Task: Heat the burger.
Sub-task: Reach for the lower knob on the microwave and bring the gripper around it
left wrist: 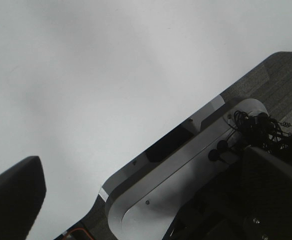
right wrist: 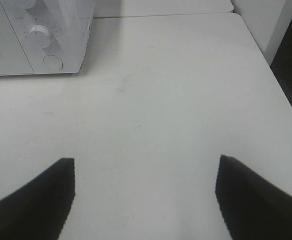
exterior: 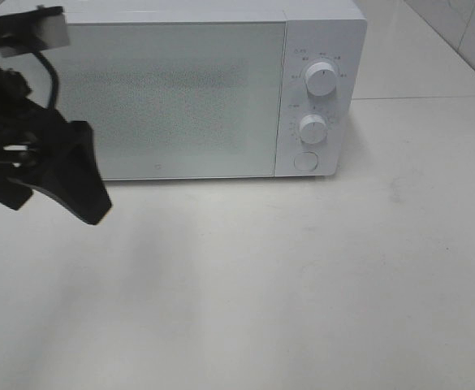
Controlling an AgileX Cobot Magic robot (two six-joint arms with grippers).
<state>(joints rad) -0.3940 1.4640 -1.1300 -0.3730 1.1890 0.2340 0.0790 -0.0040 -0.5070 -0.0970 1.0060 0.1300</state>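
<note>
Presently: white table (exterior: pixel 302 284), tiled wall (exterior: pixel 464 32) behind. One white microwave (exterior: pixel 172 97) at the back, door shut, contents hidden; the burger shows in no view. Left gripper (exterior: pixel 54 199) spread wide, empty, beside the microwave; right gripper (right wrist: pixel 146 161) wide, empty, above the table.

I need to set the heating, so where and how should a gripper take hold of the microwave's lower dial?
Probably best: grip the lower dial across its round rim, jaws on opposite sides, coming straight at the microwave's front panel. It is a short round knob standing out from that upright face.
</note>
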